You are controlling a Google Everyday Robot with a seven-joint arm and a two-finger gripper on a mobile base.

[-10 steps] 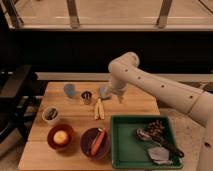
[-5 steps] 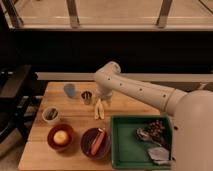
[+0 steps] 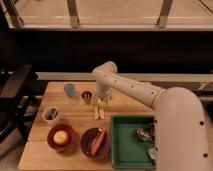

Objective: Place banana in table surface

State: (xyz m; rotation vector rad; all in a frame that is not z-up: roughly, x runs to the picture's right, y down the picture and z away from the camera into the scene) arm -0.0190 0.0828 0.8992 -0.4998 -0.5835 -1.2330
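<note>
Near the desk's [image 3: 75,114] far edge the end effector [image 3: 104,97], whose opening I cannot tell, hangs just above the banana [image 3: 99,110], which lies between the steel cup [image 3: 86,97] and the green tray [image 3: 115,145].

The gripper [image 3: 104,96] hung low over the table surface [image 3: 75,120], right at the top end of the banana [image 3: 98,110], which lay near the steel cup [image 3: 86,97].
</note>
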